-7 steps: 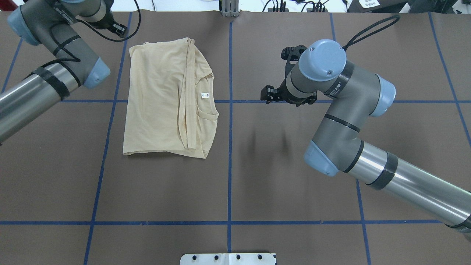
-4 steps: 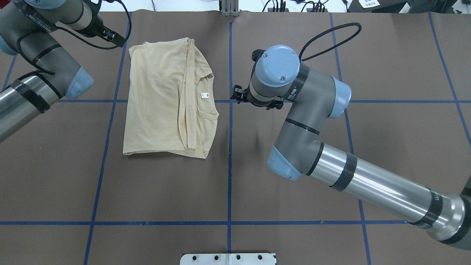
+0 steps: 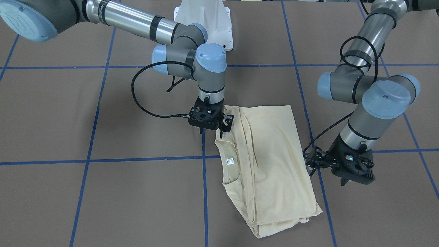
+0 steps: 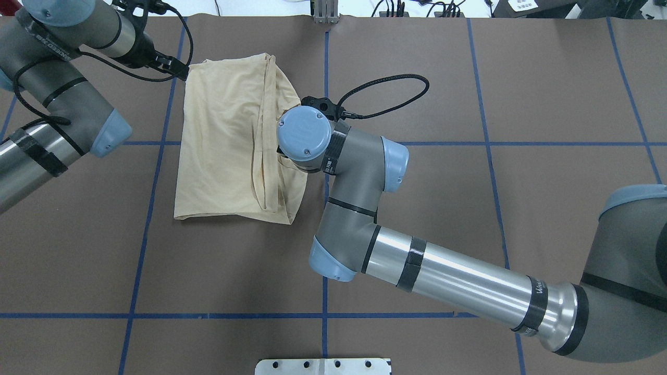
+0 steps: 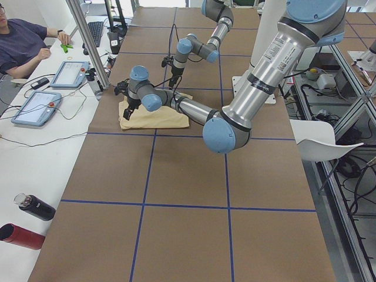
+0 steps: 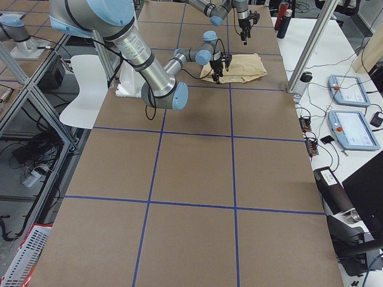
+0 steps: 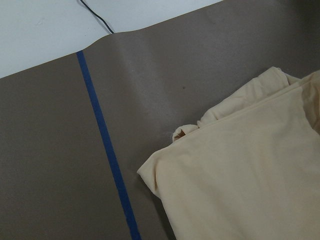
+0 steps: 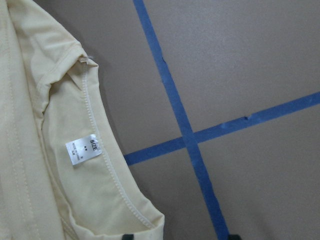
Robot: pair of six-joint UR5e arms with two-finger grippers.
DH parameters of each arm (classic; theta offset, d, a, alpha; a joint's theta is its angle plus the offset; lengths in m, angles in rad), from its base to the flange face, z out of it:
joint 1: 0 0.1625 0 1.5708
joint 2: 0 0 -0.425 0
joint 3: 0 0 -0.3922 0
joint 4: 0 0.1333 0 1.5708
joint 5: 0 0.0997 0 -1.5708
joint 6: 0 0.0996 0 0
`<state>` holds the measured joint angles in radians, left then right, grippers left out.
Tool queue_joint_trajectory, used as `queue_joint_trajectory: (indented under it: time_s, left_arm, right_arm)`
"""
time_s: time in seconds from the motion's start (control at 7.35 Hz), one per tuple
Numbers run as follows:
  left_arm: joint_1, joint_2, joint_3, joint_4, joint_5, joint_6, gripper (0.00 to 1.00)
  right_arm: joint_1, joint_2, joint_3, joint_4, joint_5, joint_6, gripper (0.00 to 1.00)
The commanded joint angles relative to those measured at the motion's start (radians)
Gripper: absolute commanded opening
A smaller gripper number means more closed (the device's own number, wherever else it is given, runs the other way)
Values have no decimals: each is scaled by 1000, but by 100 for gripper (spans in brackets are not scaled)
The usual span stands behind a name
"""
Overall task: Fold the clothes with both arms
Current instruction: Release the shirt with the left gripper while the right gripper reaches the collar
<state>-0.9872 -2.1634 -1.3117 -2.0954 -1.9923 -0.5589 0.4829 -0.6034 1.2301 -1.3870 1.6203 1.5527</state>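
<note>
Right claw (image 3: 211, 132) has reached shirt (image 3: 271, 154) on brown, blue-taped table (image 3: 103, 113).

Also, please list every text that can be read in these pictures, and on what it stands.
"SIZE": on the small white neck label of the pale cream-yellow T-shirt, right wrist view; the finer print beside it is too small to read.
White lettering on the grey-silver right arm and on the left arm: too blurred to read.
No other text is legible.

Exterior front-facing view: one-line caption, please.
Right gripper at the collar edge of the folded T-shirt; left gripper beside its opposite edge.
</note>
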Motion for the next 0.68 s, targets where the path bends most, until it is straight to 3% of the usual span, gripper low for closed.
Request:
queue_joint_trajectory:
  time_s: [0.0, 0.54]
  left_arm:
    - [1, 2, -3, 0, 0, -1, 100]
    - [1, 2, -3, 0, 0, -1, 100]
  right_arm:
    - [-6, 20, -38, 28, -32, -3, 55]
    - [-14, 34, -76, 75, -46, -2, 49]
